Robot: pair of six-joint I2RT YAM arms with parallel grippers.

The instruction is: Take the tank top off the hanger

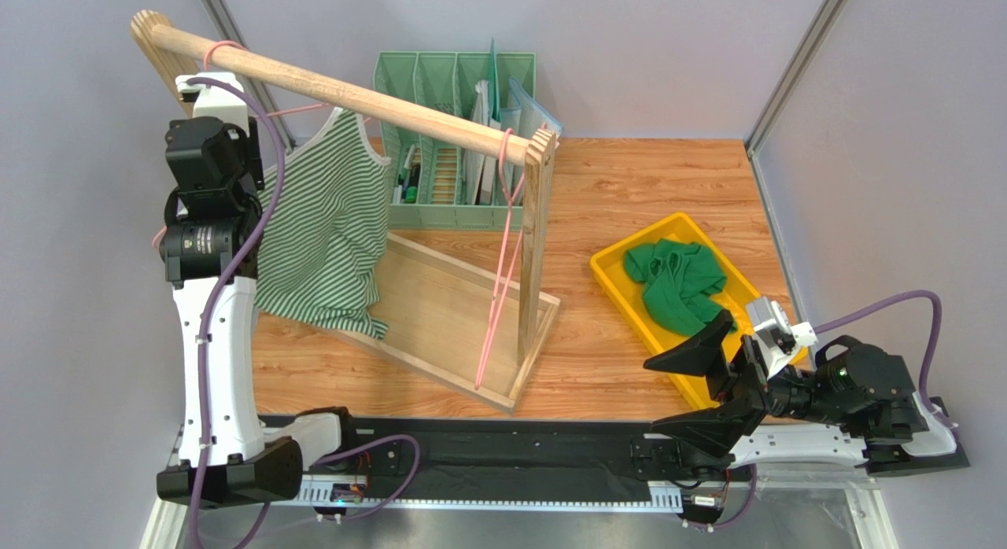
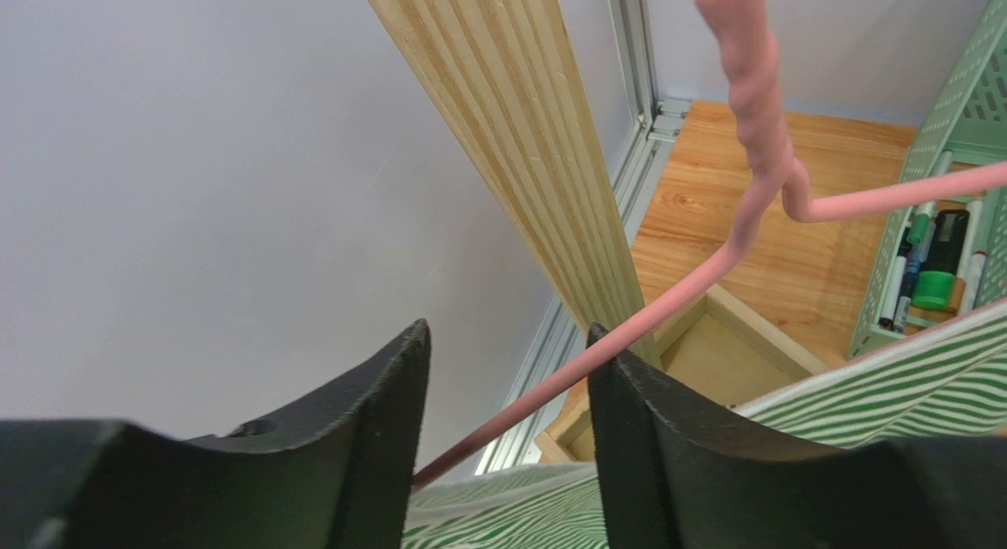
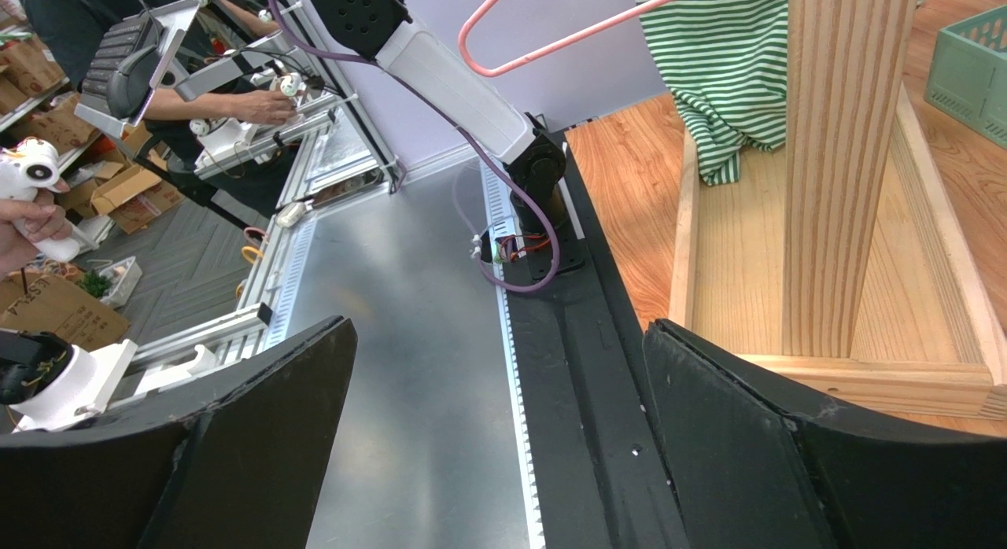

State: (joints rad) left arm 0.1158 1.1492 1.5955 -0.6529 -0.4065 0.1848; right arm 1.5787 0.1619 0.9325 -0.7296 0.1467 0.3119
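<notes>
A green-and-white striped tank top [image 1: 325, 231] hangs on a pink hanger [image 1: 220, 54] at the left end of the wooden rod [image 1: 355, 97]. My left arm [image 1: 210, 160] is raised beside its left shoulder. In the left wrist view my left gripper [image 2: 508, 372] is open, with the pink hanger wire [image 2: 662, 307] running between the jaws, against the right fingertip, and striped cloth [image 2: 898, 384] just below. My right gripper [image 1: 700, 386] is open and empty, raised near the table's front edge, and it also shows in the right wrist view [image 3: 496, 384].
A second, empty pink hanger [image 1: 506, 260] hangs by the rack's right post [image 1: 534, 242]. A green organizer [image 1: 455, 136] stands behind the rack. A yellow tray [image 1: 615, 266] holding a green cloth [image 1: 676, 284] lies right of the rack base [image 1: 455, 313].
</notes>
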